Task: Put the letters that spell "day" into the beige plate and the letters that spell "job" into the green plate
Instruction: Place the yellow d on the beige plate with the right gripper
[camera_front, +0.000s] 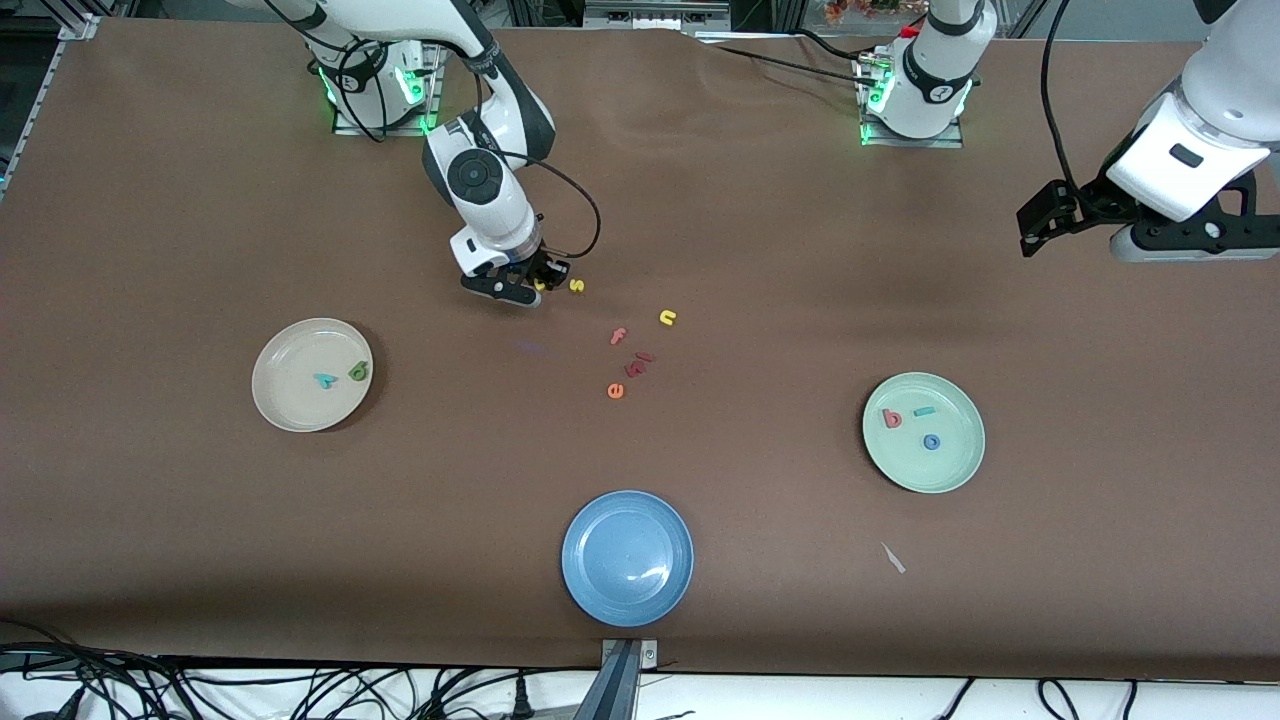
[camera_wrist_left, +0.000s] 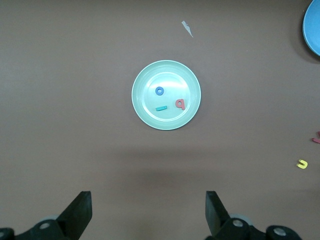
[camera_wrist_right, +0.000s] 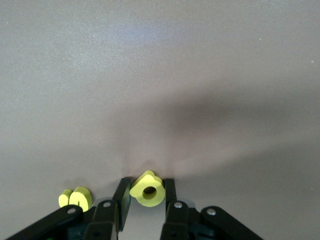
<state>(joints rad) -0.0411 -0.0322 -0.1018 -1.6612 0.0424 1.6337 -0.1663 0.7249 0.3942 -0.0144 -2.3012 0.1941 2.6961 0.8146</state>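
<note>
Right gripper pinches the yellow a at the table, bound for the beige plate; left gripper waits, wide open

Right gripper low at table, fingers pinched closed — left gripper raised, fingers spread, waiting.

Even overhead light, soft shadows, sharp

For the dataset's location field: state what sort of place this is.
Most likely a robotics lab test bench, not a home or kitchen. Two bolted-down arms work a brown paper-covered table, cables trail along its edge, and the props are foam letters and plain plates such as the green plate.
</note>
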